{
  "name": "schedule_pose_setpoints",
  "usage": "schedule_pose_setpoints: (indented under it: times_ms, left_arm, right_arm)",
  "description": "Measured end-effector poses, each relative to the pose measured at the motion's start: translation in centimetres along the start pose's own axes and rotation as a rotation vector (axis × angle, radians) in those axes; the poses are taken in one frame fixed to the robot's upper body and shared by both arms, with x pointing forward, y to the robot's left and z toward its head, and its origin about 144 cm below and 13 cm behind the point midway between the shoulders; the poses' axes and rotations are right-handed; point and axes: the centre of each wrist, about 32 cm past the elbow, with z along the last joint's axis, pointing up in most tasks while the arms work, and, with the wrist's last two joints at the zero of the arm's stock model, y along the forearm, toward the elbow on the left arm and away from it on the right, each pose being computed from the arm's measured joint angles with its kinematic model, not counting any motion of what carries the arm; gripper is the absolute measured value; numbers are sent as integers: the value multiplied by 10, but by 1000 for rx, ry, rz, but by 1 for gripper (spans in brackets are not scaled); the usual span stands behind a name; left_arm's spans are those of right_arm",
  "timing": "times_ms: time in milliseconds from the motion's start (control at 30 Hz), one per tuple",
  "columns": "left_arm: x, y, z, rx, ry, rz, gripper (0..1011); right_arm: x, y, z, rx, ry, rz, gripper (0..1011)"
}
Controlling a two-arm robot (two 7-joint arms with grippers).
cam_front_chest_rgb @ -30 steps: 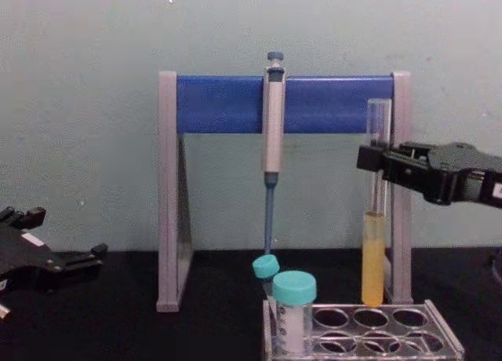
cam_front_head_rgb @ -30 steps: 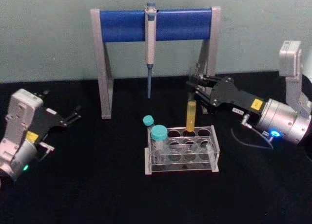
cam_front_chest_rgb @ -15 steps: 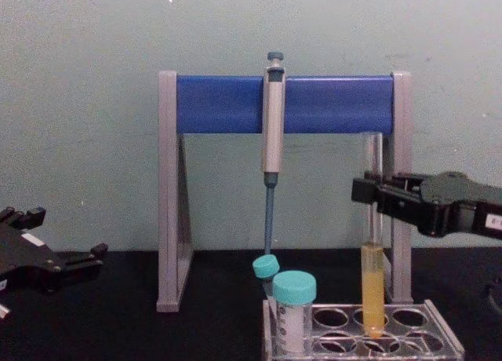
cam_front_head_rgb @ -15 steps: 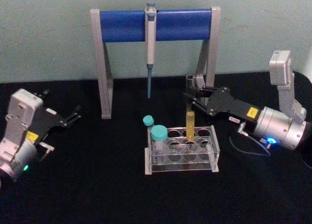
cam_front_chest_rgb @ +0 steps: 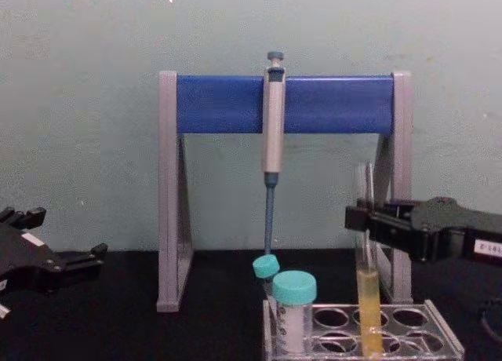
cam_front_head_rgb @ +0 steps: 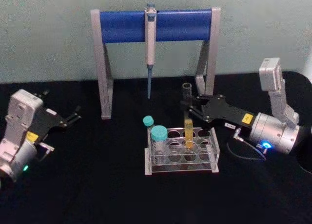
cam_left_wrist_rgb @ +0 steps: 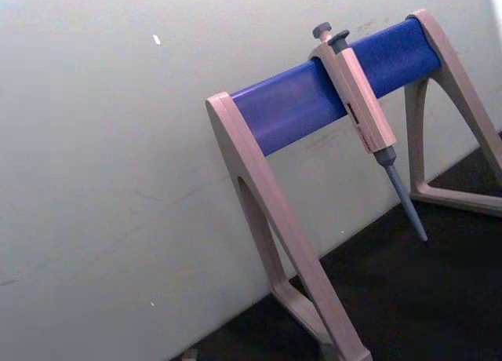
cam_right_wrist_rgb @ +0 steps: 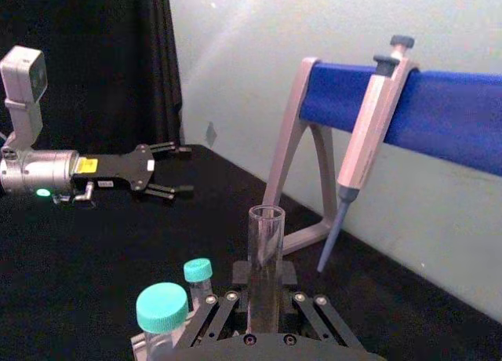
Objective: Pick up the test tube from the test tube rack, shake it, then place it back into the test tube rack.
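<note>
Standing upright in a middle hole of the low clear plastic test tube rack (cam_front_head_rgb: 180, 166): long thin open-topped glass test tube (cam_front_head_rgb: 188, 129), yellow liquid in its lower part. Light, rigid, slick, breakable (and spillable). Grip point: bare glass above the liquid, where the right gripper (cam_front_head_rgb: 189, 106) clamps it. Parked at left: the left gripper (cam_front_head_rgb: 74, 117), fingers spread.

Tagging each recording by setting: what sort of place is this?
Probably a lab bench setup: a pipette hangs on a stand, and the right gripper holds a test tube in a rack.
</note>
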Motion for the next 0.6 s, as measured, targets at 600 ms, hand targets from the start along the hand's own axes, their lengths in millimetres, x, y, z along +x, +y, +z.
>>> schedule_pose_setpoints:
  times_ms: [600]
  left_arm:
    - [0, 0, 0, 0, 0, 0, 1001]
  right_arm:
    - [0, 3, -6, -34, 14, 6, 230]
